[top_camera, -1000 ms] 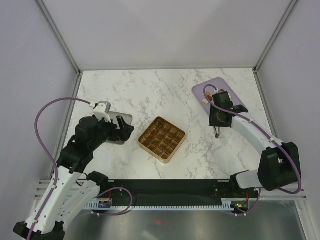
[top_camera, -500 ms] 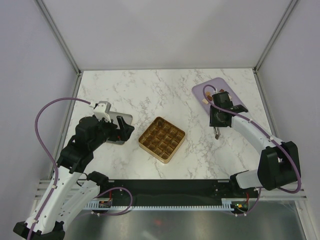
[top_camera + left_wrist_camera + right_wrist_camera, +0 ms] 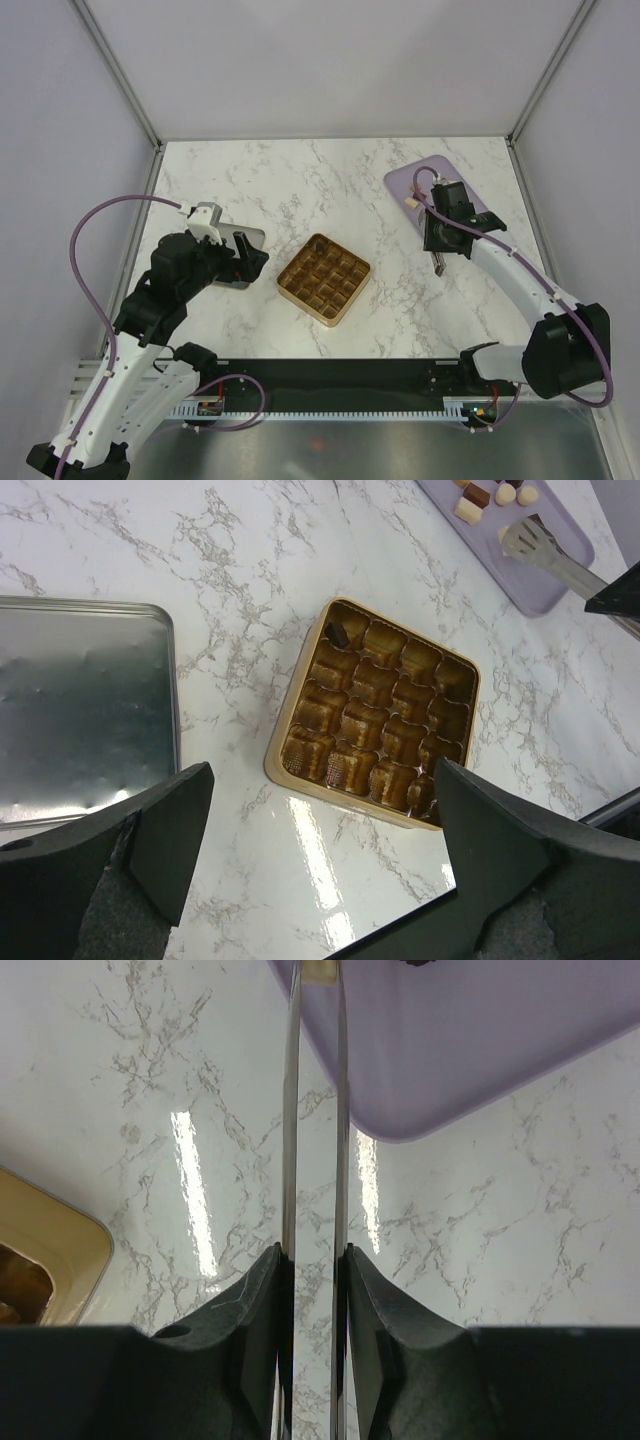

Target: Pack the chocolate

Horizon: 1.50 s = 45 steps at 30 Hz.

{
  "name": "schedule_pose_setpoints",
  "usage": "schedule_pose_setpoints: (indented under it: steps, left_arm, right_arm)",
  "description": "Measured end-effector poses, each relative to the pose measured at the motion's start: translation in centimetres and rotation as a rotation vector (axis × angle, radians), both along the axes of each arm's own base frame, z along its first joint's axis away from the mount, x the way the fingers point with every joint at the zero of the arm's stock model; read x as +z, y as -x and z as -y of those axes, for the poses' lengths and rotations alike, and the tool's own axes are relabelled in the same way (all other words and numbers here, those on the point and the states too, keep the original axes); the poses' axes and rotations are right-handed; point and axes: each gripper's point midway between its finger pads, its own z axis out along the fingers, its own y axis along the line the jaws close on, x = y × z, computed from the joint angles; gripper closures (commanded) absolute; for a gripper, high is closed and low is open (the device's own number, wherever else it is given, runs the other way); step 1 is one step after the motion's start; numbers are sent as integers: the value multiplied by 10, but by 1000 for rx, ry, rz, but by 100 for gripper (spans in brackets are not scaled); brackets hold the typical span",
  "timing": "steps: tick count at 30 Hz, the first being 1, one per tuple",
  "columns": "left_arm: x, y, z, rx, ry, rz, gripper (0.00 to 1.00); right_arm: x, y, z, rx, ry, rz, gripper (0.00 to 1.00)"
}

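While the left gripper [image 3: 325, 825] hangs with jaws wide apart, the right gripper [image 3: 312, 1260] clamps slim metal tongs [image 3: 290, 1110], tips bracketing a small cream-white chocolate piece [image 3: 320, 970] at the flat lilac plastic tray [image 3: 480, 1040]. It should pinch gently and lift straight before crossing to the square gold gridded tray [image 3: 70, 1250].

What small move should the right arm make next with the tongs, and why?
Probably lift the tongs a little. The right gripper squeezes them, their tips sit on both sides of a cream-white chocolate piece on the purple tray, and the gold grid tray has free cells.
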Motion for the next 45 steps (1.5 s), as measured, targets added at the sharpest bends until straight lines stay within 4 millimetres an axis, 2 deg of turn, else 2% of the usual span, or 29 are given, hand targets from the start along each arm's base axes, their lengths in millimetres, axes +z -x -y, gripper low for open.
schedule_pose_setpoints:
  steps: [4, 8, 13, 17, 23, 31, 37, 45]
  left_arm:
    - [0, 0, 0, 0, 0, 0, 0]
    - [0, 0, 0, 0, 0, 0, 0]
    - [0, 0, 0, 0, 0, 1, 0]
    - [0, 0, 0, 1, 0, 0, 0]
    - [0, 0, 0, 1, 0, 1, 0]
    - [0, 0, 0, 1, 0, 1, 0]
    - [0, 0, 0, 1, 0, 1, 0]
    - [0, 0, 0, 1, 0, 1, 0]
  right_arm:
    - [18, -1, -3, 10, -23, 48, 66]
    - [37, 0, -16, 50, -58, 90, 67]
    - [64, 9, -58, 174, -116, 150, 67]
    - [73, 24, -96, 283, -161, 158, 67]
    - [69, 49, -134, 393, -188, 128, 67]
    - [51, 73, -169, 511, -178, 64, 67]
    - [41, 86, -183, 565, -163, 32, 65]
    - [27, 88, -186, 573, -119, 5, 64]
